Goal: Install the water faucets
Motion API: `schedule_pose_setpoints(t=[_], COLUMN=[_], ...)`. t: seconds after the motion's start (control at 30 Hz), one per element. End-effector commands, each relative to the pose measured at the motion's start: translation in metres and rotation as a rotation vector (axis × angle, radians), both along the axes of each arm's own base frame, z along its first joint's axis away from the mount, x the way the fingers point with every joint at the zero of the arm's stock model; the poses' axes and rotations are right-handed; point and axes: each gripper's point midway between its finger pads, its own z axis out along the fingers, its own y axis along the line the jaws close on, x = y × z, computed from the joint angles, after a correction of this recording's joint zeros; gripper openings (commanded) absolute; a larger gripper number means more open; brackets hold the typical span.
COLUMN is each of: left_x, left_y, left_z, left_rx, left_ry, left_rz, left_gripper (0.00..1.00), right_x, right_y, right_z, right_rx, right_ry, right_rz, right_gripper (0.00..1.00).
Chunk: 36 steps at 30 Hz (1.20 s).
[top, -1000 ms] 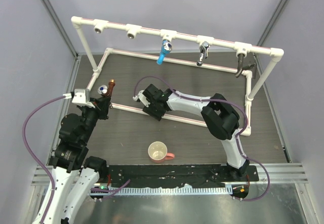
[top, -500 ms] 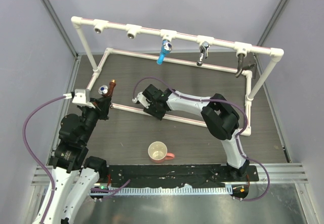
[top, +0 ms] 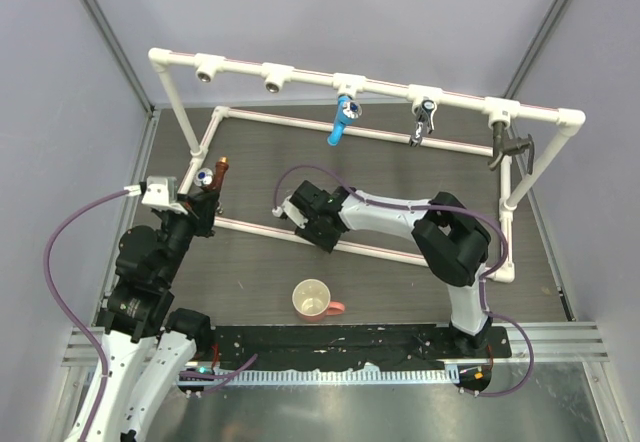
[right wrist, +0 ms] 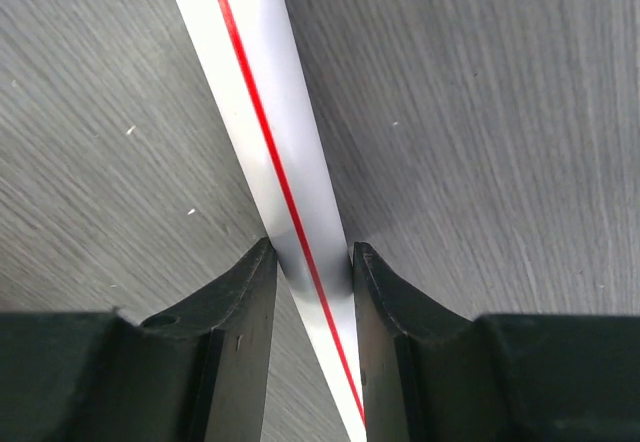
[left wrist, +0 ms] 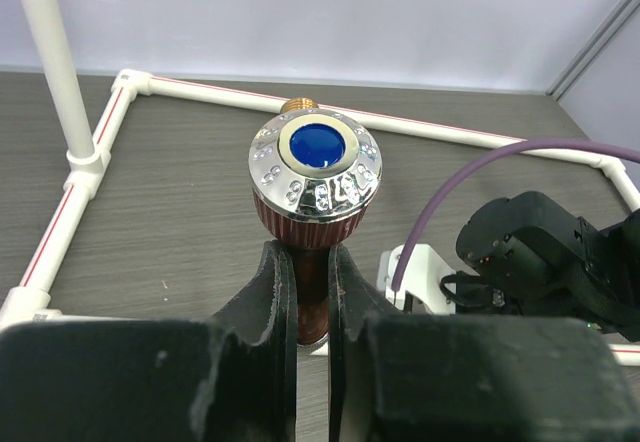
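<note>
A reddish-brown copper faucet (left wrist: 315,167) with a chrome, blue-centred handle stands upright in my left gripper (left wrist: 312,262), which is shut on its body. From above, this faucet (top: 212,175) is at the left side of the white pipe frame (top: 380,250). The frame's top bar carries a blue faucet (top: 341,122), a chrome faucet (top: 424,120) and a dark faucet (top: 507,148). Two tee sockets (top: 209,66) (top: 276,79) on its left part are bare. My right gripper (right wrist: 312,257) is shut on the frame's near base pipe (right wrist: 270,132), a white tube with a red stripe.
A cream cup (top: 313,300) with a pink handle stands on the dark table between the two arm bases. Grey walls close in the left and right sides. A purple cable (left wrist: 470,177) arcs over the right arm's wrist.
The right gripper closed on the base pipe. The whole frame, with its hanging faucets, shifted to the right along with it. The left gripper and copper faucet stayed put.
</note>
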Motion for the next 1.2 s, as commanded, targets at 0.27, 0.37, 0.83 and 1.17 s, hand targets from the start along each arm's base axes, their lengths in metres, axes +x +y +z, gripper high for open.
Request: schedule_pose_setpoints(t=[0.27, 0.37, 0.83, 1.17], left_x=[-0.007, -0.013, -0.032, -0.03], left_y=[0.016, 0.03, 0.068, 0.066], left_z=[0.032, 0.039, 0.051, 0.049], left_rx=[-0.028, -0.046, -0.113, -0.106], left_ry=[-0.144, -0.196, -0.305, -0.295], left_rz=[0.073, 0.138, 0.323, 0.313], left_gripper=[0.0, 0.0, 0.0, 0.0], right_x=[-0.006, -0.002, 0.004, 0.033], right_y=[0.025, 0.044, 0.094, 0.118], right_z=[0.066, 0.102, 0.256, 0.347], right_rx=[0.079, 0.162, 0.378, 0.476], right_ry=[-0.084, -0.13, -0.317, -0.54], right_rz=[-0.098, -0.065, 0.112, 0.205], right_gripper=[0.51, 0.62, 0.75, 0.85])
